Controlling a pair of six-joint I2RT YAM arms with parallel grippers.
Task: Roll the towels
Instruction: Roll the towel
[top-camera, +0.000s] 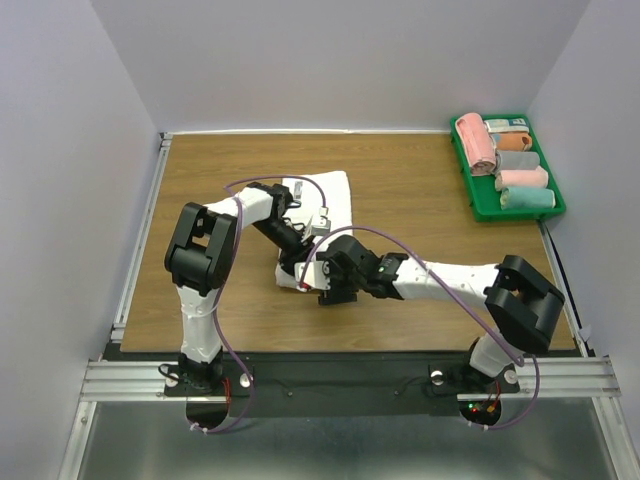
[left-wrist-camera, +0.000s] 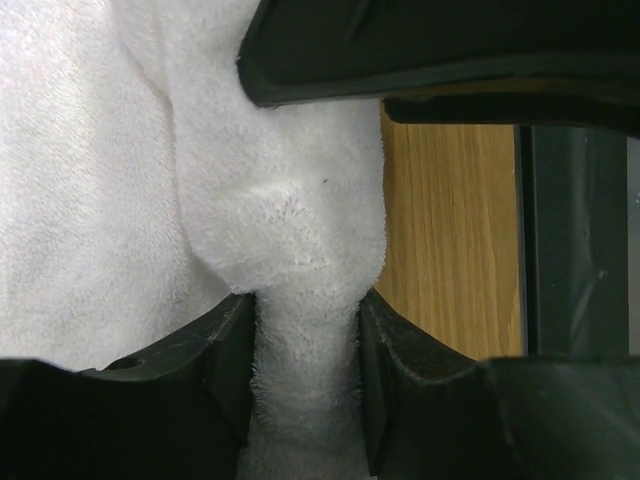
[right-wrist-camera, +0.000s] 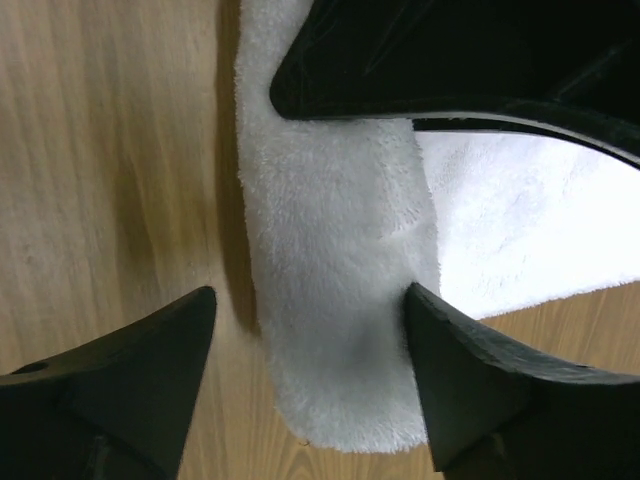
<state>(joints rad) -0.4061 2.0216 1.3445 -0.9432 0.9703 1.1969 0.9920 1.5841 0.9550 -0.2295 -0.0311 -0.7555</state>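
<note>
A white towel (top-camera: 328, 196) lies mid-table, its near end folded into a thick roll (top-camera: 290, 276). My left gripper (top-camera: 302, 246) is shut on a pinched ridge of the towel (left-wrist-camera: 305, 250) in the left wrist view, both fingers pressing into the pile. My right gripper (top-camera: 326, 290) is open and straddles the rolled end (right-wrist-camera: 330, 250). Its right finger (right-wrist-camera: 470, 370) touches the roll and its left finger (right-wrist-camera: 130, 380) stands apart over bare wood. Each wrist view shows the other gripper as a black shape along the top edge.
A green tray (top-camera: 470, 196) at the back right holds several rolled towels, among them a pink one (top-camera: 474, 142). The wooden table (top-camera: 420, 220) is walled on three sides. A metal rail (top-camera: 140, 230) runs along its left edge.
</note>
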